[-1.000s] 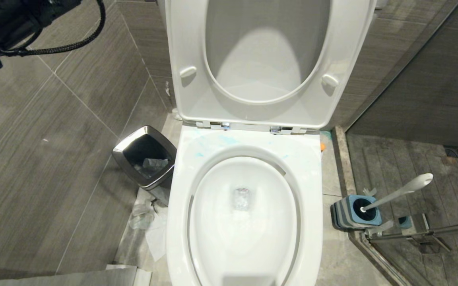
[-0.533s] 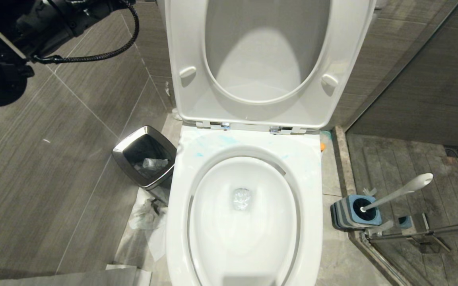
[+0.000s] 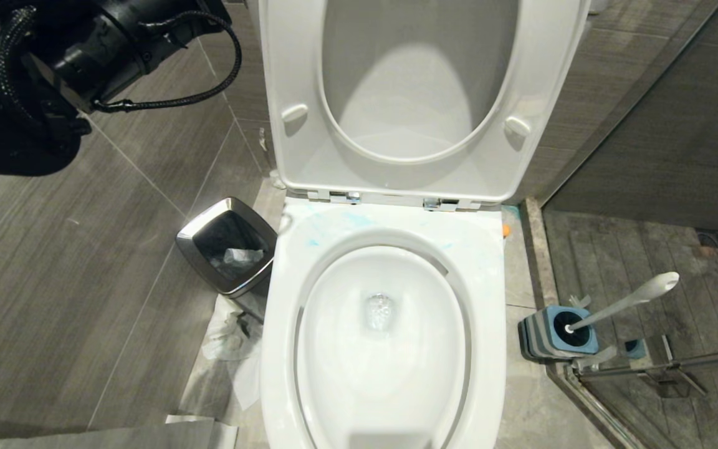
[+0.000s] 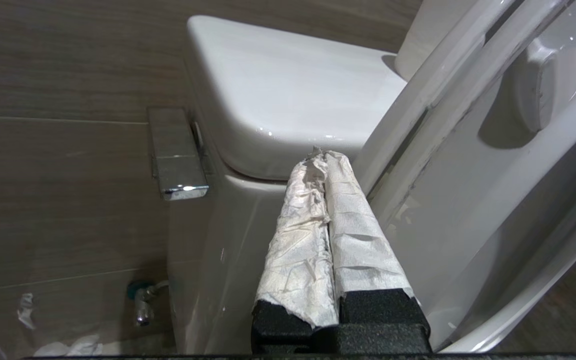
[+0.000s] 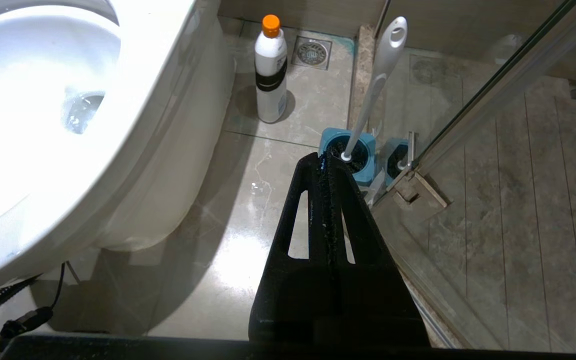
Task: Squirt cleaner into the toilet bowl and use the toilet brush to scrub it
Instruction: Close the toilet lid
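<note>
Head view: toilet bowl (image 3: 384, 337) open, brush (image 3: 621, 304) in holder (image 3: 555, 333) to its right.
Left wrist view: left gripper (image 4: 325, 165) closed, empty, beside tank (image 4: 278, 95). Right wrist view: right gripper (image 5: 324, 160) closed, empty, above floor near bottle (image 5: 271, 70).

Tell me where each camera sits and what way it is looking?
Head view: high up, looking down into the toilet bowl; the left arm shows at the upper left.
Left wrist view: behind the left gripper, its paper-wrapped fingers shut, facing the tank and the chrome flush lever.
Right wrist view: low by the bowl, behind the shut right gripper, facing the toilet brush and cleaner bottle.
Shared: head and right wrist views both show the bowl and the brush in its blue holder.
</note>
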